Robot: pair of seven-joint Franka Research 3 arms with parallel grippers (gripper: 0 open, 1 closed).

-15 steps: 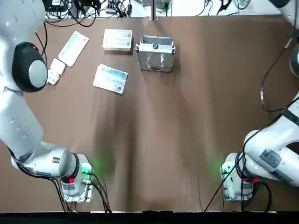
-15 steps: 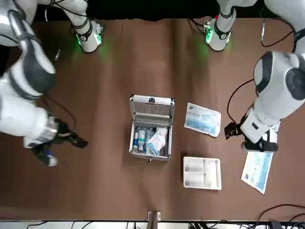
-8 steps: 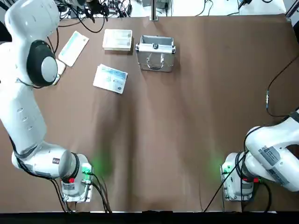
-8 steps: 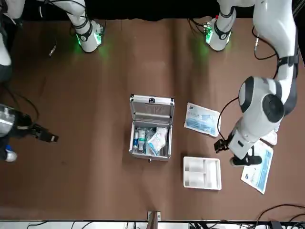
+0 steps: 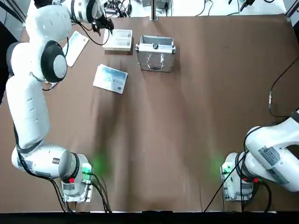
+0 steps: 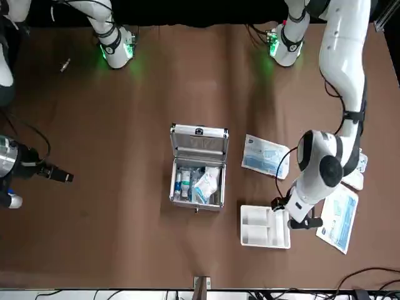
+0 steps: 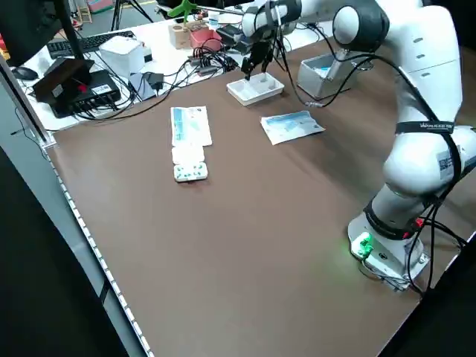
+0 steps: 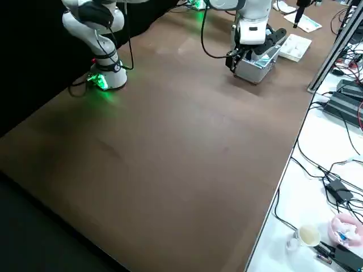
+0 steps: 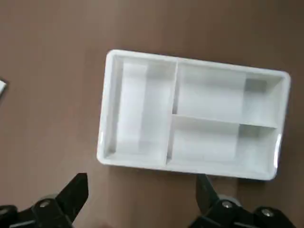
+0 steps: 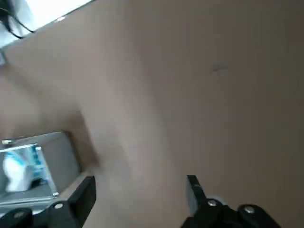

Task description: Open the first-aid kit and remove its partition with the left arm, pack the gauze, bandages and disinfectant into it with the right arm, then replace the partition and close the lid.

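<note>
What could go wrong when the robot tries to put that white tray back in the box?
The left pincer is open over the partition, near its edge, so a grab might slip or tip it. The packed case looks full; a tall item could stop the tray seating flat and the lid closing.

light: even, overhead | shadows: soft | right wrist view: motion-blurred | base lamps: green glow

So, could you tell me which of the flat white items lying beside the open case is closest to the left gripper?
The partition, the compartmented tray: the left gripper, open, hovers at its edge. The blue-printed pack and the long pack lie farther off.
</note>
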